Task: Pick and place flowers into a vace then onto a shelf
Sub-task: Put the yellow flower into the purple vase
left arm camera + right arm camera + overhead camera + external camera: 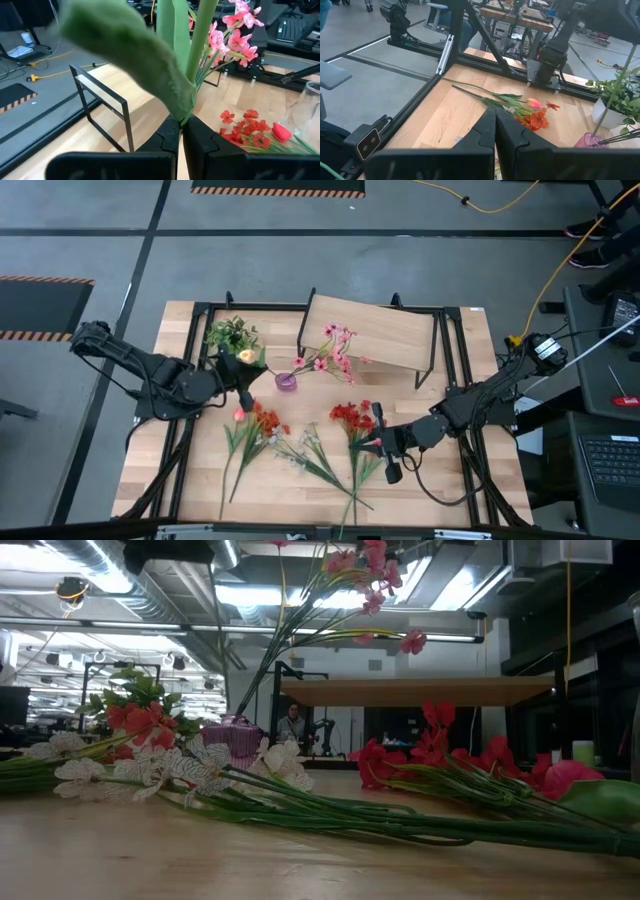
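Note:
A small purple vase (pixel 286 380) stands before the shelf (pixel 375 330) with a pink spray (pixel 336 350) in it. Orange, white and red flowers (pixel 262 422) (pixel 300 446) (pixel 352 420) lie flat on the table. My left gripper (pixel 243 388), left of the vase, is shut on a green-stemmed flower with a yellow bloom (pixel 246 356). My right gripper (pixel 368 444) is shut and holds nothing. It hovers by the red flowers and points toward the table's left. The low view shows the vase (pixel 232 740) and the shelf (pixel 415 690), but not my right gripper. My left gripper pinches the flower's green stem (pixel 186 114) between its two fingers, just below a broad leaf (pixel 130 50). The fingers come nearly level from the table's left. The stem runs on past the fingertips (pixel 167 135) down toward the vase, lifted clear of the table.
A small leafy green plant (pixel 232 334) stands at the far left beside the held bloom. Black frame rails (pixel 190 360) run along the table's sides. The near left part of the tabletop (pixel 180 480) is bare wood.

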Action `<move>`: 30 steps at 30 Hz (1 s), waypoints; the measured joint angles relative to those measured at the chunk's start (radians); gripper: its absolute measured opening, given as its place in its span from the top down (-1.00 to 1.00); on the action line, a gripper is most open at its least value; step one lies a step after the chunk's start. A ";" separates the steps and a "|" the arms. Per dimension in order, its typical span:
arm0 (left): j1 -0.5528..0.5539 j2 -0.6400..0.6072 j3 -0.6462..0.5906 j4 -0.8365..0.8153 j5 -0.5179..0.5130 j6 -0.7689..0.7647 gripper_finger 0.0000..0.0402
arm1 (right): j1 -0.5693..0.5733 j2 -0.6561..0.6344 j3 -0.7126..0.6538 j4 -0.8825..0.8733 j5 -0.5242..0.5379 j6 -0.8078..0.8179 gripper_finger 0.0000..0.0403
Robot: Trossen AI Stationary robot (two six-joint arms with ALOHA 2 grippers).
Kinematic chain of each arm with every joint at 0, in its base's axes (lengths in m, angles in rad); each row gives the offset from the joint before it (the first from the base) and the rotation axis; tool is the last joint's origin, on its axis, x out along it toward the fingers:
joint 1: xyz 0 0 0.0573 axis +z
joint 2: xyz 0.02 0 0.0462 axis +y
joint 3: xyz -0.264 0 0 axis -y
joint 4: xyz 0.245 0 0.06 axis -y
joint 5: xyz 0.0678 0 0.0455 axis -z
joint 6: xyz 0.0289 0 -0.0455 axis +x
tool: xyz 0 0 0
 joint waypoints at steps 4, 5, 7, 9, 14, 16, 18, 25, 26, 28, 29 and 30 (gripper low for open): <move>0.002 0.005 0.000 0.000 -0.004 -0.002 0.98 | 0.000 0.000 0.000 0.000 0.000 0.000 0.98; 0.004 0.007 0.000 -0.003 -0.006 -0.002 0.98 | 0.000 0.000 0.000 0.000 0.000 0.000 0.98; 0.012 0.007 0.000 -0.006 -0.009 -0.002 0.98 | 0.000 0.000 0.000 0.000 0.000 0.000 0.98; 0.023 0.015 0.000 -0.006 -0.010 -0.002 0.98 | 0.000 0.000 0.000 0.000 0.000 0.000 0.98; 0.049 0.037 0.000 -0.006 0.007 -0.002 0.97 | 0.000 0.000 0.000 -0.001 0.000 0.000 0.98; 0.060 0.046 0.000 -0.005 0.029 -0.002 0.97 | 0.000 0.000 0.000 -0.001 0.000 0.000 0.98; 0.071 0.060 0.000 -0.006 0.035 -0.005 0.97 | 0.000 0.000 0.000 -0.001 0.000 0.000 0.98; 0.118 0.112 0.000 0.001 0.037 -0.024 0.97 | 0.000 0.000 0.000 -0.001 0.000 0.000 0.98; 0.126 0.120 0.000 0.000 0.037 -0.037 0.96 | 0.000 0.000 0.000 -0.001 0.000 0.000 0.98; 0.138 0.139 0.000 0.000 0.037 -0.046 0.95 | 0.000 0.000 0.000 -0.001 0.000 0.000 0.98; 0.144 0.147 0.000 -0.001 0.038 -0.050 0.94 | 0.000 0.000 0.000 -0.001 0.000 0.000 0.98; 0.149 0.156 0.000 0.000 0.038 -0.056 0.93 | 0.000 0.000 0.000 -0.002 0.000 0.000 0.98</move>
